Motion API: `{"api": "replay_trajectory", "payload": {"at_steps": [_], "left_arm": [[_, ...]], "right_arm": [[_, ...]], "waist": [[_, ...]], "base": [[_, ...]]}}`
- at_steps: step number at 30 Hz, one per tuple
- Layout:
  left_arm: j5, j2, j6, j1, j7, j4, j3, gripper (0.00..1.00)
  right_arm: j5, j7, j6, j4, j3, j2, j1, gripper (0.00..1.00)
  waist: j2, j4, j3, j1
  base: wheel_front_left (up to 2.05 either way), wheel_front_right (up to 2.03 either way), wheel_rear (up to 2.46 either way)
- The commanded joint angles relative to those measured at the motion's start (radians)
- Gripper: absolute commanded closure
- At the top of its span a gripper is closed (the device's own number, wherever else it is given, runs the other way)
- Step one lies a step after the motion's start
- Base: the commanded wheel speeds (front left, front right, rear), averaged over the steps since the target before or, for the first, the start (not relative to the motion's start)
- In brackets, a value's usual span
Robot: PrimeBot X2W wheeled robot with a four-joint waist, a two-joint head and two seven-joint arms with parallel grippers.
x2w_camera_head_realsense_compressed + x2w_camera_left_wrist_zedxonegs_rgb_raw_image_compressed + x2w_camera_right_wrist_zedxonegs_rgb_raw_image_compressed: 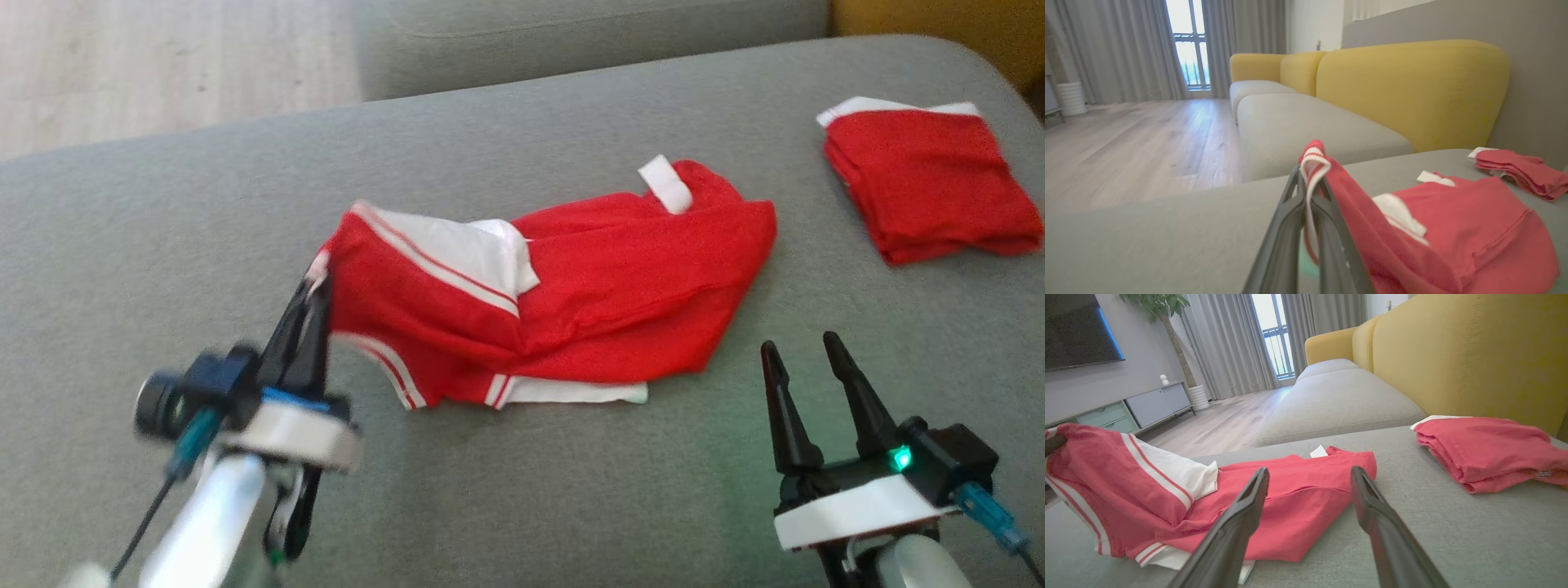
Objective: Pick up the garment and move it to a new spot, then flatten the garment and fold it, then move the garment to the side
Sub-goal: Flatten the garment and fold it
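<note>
Red garment [588,310] in left hand [314,282] — second garment [931,188] folded, apart.

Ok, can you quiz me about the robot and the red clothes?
1. True or false: the left gripper is shut on an edge of the crumpled red garment.
2. The right gripper is: A) gripping the garment, B) open and holding nothing, C) shut and empty.
3. What lies to the right of the crumpled garment on the grey sofa seat?
Key: 1 true. 2 B. 3 a folded red pile.
</note>
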Motion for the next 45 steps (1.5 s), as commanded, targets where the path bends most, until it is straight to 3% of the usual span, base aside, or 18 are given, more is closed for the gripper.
{"api": "replay_trajectory", "payload": {"at_steps": [1, 10, 11, 12, 13, 14, 15, 20, 23, 25, 29, 32, 36, 41, 45], "left_arm": [[-0.01, 0.029, 0.01, -0.031, -0.003, -0.047, 0.056, 1.0], [-0.075, 0.018, 0.062, 0.202, 0.003, -0.09, 0.124, 1.0], [-0.084, 0.015, 0.061, 0.219, 0.015, -0.088, 0.12, 0.88], [-0.094, 0.012, 0.057, 0.233, 0.031, -0.088, 0.115, 0.65], [-0.104, 0.01, 0.054, 0.247, 0.055, -0.089, 0.108, 0.5], [-0.111, 0.011, 0.052, 0.257, 0.084, -0.091, 0.099, 0.03], [-0.115, 0.014, 0.052, 0.263, 0.112, -0.096, 0.091, 0.0], [-0.085, 0.07, 0.067, 0.209, 0.178, -0.171, 0.092, 0.0], [-0.052, 0.117, 0.053, 0.108, 0.217, -0.217, 0.092, 0.0], [-0.032, 0.146, 0.013, 0.017, 0.26, -0.233, 0.072, 0.0], [-0.008, 0.197, -0.12, -0.183, 0.373, -0.187, -0.007, 0.0], [-0.042, 0.209, -0.155, -0.31, 0.452, -0.105, -0.064, 0.0], [-0.102, 0.214, -0.162, -0.41, 0.532, -0.027, -0.128, 0.0], [-0.217, 0.261, -0.163, -0.511, 0.639, 0.043, -0.29, 0.0], [-0.265, 0.304, -0.163, -0.562, 0.653, 0.075, -0.385, 0.0]], "right_arm": [[-0.006, -0.011, -0.001, -0.032, 0.021, -0.014, -0.009, 0.0], [-0.008, -0.011, -0.001, -0.028, 0.025, -0.021, -0.012, 0.0], [-0.007, -0.011, -0.001, -0.027, 0.024, -0.022, -0.01, 0.0], [-0.007, -0.011, -0.001, -0.026, 0.023, -0.023, -0.009, 0.0], [-0.007, -0.011, -0.001, -0.026, 0.022, -0.025, -0.007, 0.0], [-0.007, -0.011, -0.001, -0.026, 0.02, -0.026, -0.005, 0.0], [-0.007, -0.011, -0.001, -0.027, 0.018, -0.027, -0.003, 0.0], [-0.01, -0.011, -0.001, -0.033, 0.017, -0.032, -0.012, 0.0], [-0.012, -0.011, -0.001, -0.038, 0.019, -0.038, -0.025, 0.0], [-0.014, -0.011, -0.001, -0.039, 0.026, -0.044, -0.037, 0.0], [-0.013, -0.011, -0.001, -0.043, 0.04, -0.054, -0.07, 0.0], [-0.011, -0.011, -0.001, -0.045, 0.052, -0.057, -0.098, 0.0], [-0.012, -0.011, -0.001, -0.049, 0.053, -0.055, -0.115, 0.0], [-0.009, -0.011, -0.001, -0.046, 0.053, -0.048, -0.133, 0.0], [-0.009, -0.011, -0.001, -0.046, 0.052, -0.042, -0.145, 0.0]], "waist": [[0.0, 0.023, -0.007, 0.0001], [0.0, 0.05, -0.009, 0.0001], [0.0, 0.051, -0.008, 0.0001], [0.0, 0.052, -0.008, 0.0001], [0.0, 0.053, -0.008, 0.0001], [0.0, 0.054, -0.007, 0.0001], [0.0, 0.055, -0.005, 0.0001], [0.0, 0.058, 0.021, 0.0001], [0.0, 0.061, 0.045, 0.0001], [0.0, 0.059, 0.064, 0.0001], [0.0, 0.043, 0.111, 0.0001], [0.0, 0.02, 0.148, 0.0001], [0.0, 0.002, 0.178, 0.0001], [0.0, -0.026, 0.21, 0.0001], [0.0, -0.045, 0.228, 0.0001]], "base": [[0.0, 0.0, 0.0], [0.0, 0.0, 0.0], [0.0, 0.0, 0.0], [0.0, 0.0, 0.0], [0.0, 0.0, 0.0], [0.0, 0.0, 0.0], [0.0, 0.0, 0.0], [0.0, 0.0, 0.0], [0.0, 0.0, 0.0], [0.0, 0.0, 0.0], [0.0, 0.0, 0.0], [0.0, 0.0, 0.0], [0.0, 0.0, 0.0], [0.0, 0.0, 0.0], [0.0, 0.0, 0.0]]}}
